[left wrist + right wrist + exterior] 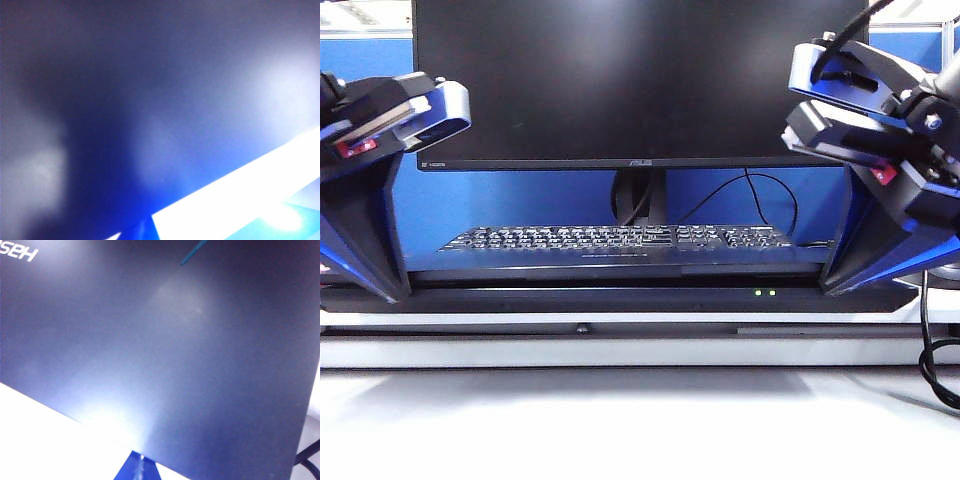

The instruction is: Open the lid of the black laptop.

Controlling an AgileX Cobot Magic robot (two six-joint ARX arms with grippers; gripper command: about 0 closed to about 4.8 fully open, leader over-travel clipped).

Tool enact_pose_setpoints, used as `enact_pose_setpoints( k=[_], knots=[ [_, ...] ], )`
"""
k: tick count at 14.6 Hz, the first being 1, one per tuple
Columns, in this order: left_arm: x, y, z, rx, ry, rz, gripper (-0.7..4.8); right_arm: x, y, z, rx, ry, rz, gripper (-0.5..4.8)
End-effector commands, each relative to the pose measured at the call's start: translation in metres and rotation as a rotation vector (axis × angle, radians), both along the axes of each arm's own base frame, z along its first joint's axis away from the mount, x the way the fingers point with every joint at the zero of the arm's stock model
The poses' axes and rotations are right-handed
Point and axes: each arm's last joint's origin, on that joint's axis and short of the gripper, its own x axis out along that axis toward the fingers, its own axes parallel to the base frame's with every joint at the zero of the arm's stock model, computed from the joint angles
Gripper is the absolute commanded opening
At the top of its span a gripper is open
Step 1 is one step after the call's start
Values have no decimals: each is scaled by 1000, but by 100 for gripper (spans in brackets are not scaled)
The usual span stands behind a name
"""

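The black laptop point(620, 300) lies flat and edge-on across the exterior view, with two tiny green LEDs point(765, 292) on its front edge. Its lid point(175, 365) fills the right wrist view as a matte navy panel with pale lettering point(17, 252). My right gripper point(138, 467) is shut, its blue fingers pressed together with the tip at the lid's edge; it comes down at the laptop's right end point(835, 287). My left gripper point(395, 292) comes down at the left end. The left wrist view is blurred: dark lid point(125, 100) and a blue tip point(145, 229), seemingly shut.
A large black ASUS monitor point(640, 80) on a stand rises behind the laptop, with a separate black keyboard point(620, 240) beneath it. Black cables hang at the right point(940, 370). The white table point(620, 420) stretches out in front.
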Motion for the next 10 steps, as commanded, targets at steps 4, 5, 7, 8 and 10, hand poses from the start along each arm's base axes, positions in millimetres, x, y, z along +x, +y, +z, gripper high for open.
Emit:
enact_pose_setpoints(
  k=[4,5,7,8,10],
  knots=[
    [16,-5,17,-53,-225,80,-6,7,3,14,68,-122,-67,-1],
    [17,-6,18,-61,-241,83,-6,7,3,14,69,-122,-67,-1],
    [18,-6,19,-69,-261,89,-6,8,4,14,74,-127,-67,-1],
    [18,-6,19,-70,-259,91,-6,8,4,15,75,-127,-67,-1],
    [18,-6,19,-70,-259,91,-6,8,4,15,77,-129,-67,-1]
  ],
)
